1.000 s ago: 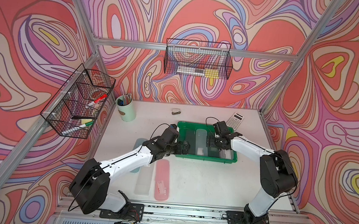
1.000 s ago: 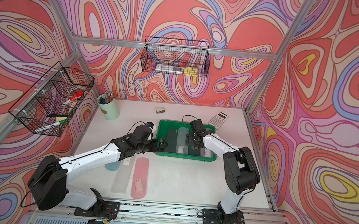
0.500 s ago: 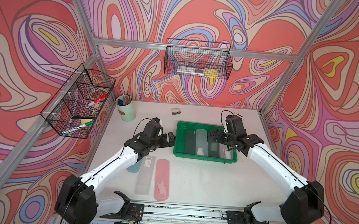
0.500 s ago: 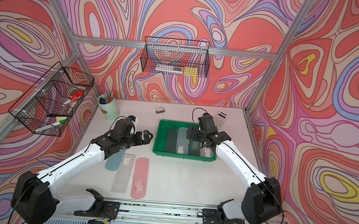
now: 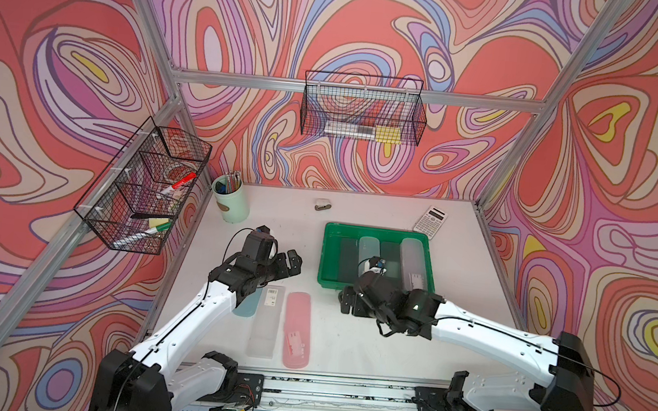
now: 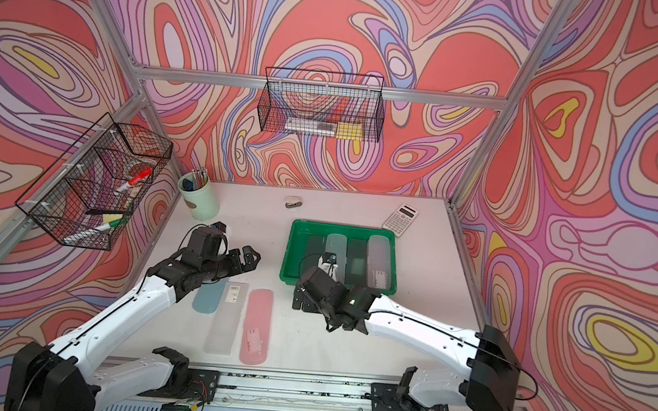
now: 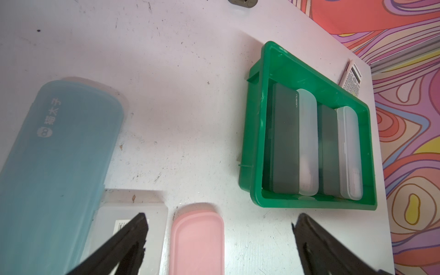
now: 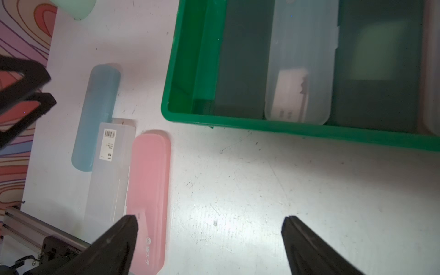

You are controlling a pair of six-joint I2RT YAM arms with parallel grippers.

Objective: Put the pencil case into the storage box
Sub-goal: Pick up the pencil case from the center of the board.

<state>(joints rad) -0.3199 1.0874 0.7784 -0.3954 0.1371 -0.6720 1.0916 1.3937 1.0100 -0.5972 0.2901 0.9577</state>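
In a top view, the pink pencil case (image 5: 297, 330) lies lower centre, below the left gripper (image 5: 291, 266) and right gripper (image 5: 345, 303), outside the storage box (image 5: 378, 230).

Left wrist: jaws spread, pink pencil case (image 7: 197, 242) bottom centre between them.

Right wrist: jaws spread, pink pencil case (image 8: 148, 190) beside the lower-left one.

blue pencil case (image 5: 248, 307) half hidden, calculator (image 7: 352, 78) in full view

A pale green cylindrical cup (image 5: 231, 203) of pens stands at the far left corner of the white worktop (image 5: 367, 348). A white pocket calculator (image 5: 430, 222) lies near the far right corner. A small grey oblong object (image 5: 322, 204) lies by the back edge between them. A black wire basket on the back rail (image 5: 362, 112) holds a marker. A black wire basket on the left rail (image 5: 142, 186) holds markers too.
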